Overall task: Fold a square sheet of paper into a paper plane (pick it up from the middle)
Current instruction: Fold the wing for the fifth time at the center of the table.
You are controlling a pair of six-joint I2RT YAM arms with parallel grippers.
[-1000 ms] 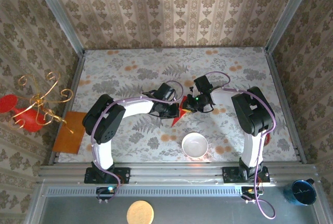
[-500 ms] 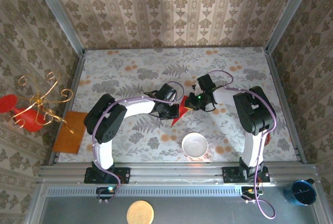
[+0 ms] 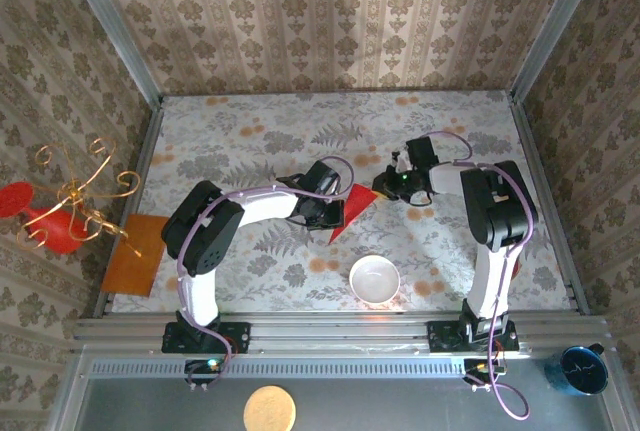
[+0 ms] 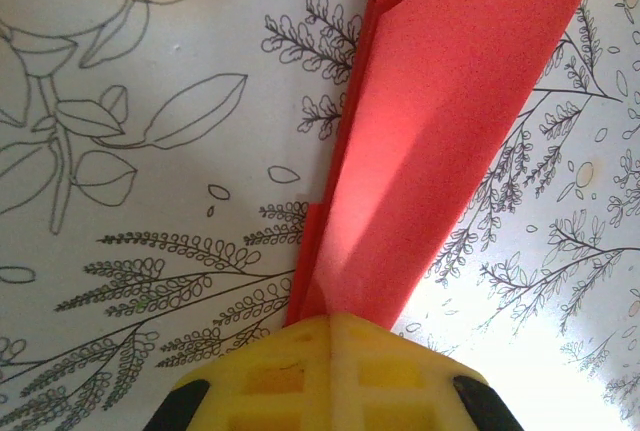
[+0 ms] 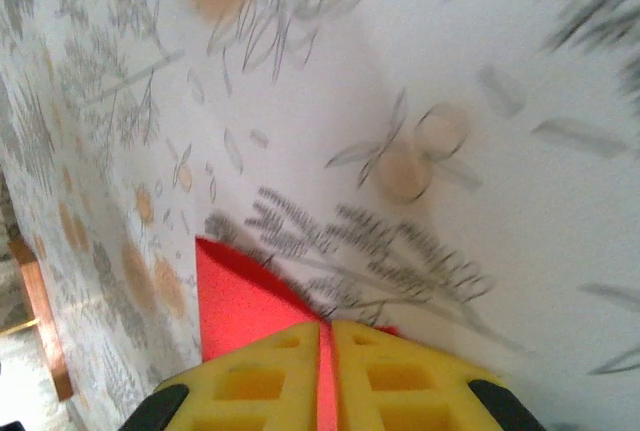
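- Floral tablecloth covers the table between wallpapered walls. From the top camera, the folded red paper lies mid-table as a narrow strip. Its long axis slants from near-left to far-right, just beyond the white bowl.
- From the same view, the left arm is bent at the elbow with its forearm stretched rightward. The left gripper sits against the strip's left side. The right arm's forearm reaches leftward, and the right gripper meets the strip's far-right end.
- From the left wrist, the left gripper has its yellow fingers pressed together, pinching the paper. The paper runs away up and to the right. Overlapping layers along its left edge show here, which the overhead view cannot resolve.
- From the right wrist, the picture is blurred. The right gripper has its fingers nearly closed on a sliver of red. A paper corner pokes out to the left.
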